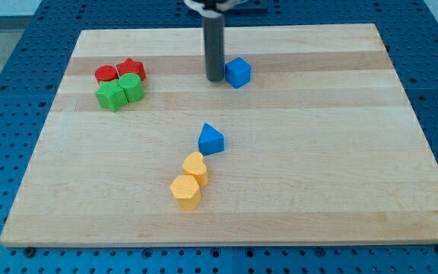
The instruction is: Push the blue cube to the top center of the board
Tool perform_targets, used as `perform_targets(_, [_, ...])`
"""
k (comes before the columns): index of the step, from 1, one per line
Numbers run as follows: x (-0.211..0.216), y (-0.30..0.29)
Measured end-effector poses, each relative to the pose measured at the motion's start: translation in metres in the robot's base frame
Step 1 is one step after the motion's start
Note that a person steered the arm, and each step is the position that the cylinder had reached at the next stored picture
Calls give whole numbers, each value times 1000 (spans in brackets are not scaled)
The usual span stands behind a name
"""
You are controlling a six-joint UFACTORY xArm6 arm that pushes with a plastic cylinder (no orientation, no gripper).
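Observation:
The blue cube [238, 72] sits on the wooden board [318, 167] near the view's top, just right of centre. My tip [215, 78] rests on the board right beside the cube's left side, close to touching it. A blue triangular block [211, 139] lies near the board's middle, below the cube.
A red cylinder [106, 74], a red star-like block [131, 68], a green star-like block [112, 96] and a green cylinder [132, 87] cluster at the top left. Two yellow blocks [195, 168] [185, 192] lie below the blue triangular block.

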State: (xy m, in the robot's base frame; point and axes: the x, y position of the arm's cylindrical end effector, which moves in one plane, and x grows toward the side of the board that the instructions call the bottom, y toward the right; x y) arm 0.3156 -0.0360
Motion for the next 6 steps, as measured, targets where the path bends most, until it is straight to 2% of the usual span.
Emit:
perform_targets(1, [14, -4])
perform_targets(2, [59, -2])
perform_targets(3, [75, 30])
perform_targets(4, [29, 47])
perform_targets(5, [-26, 27])
perform_targets(6, [-25, 20])
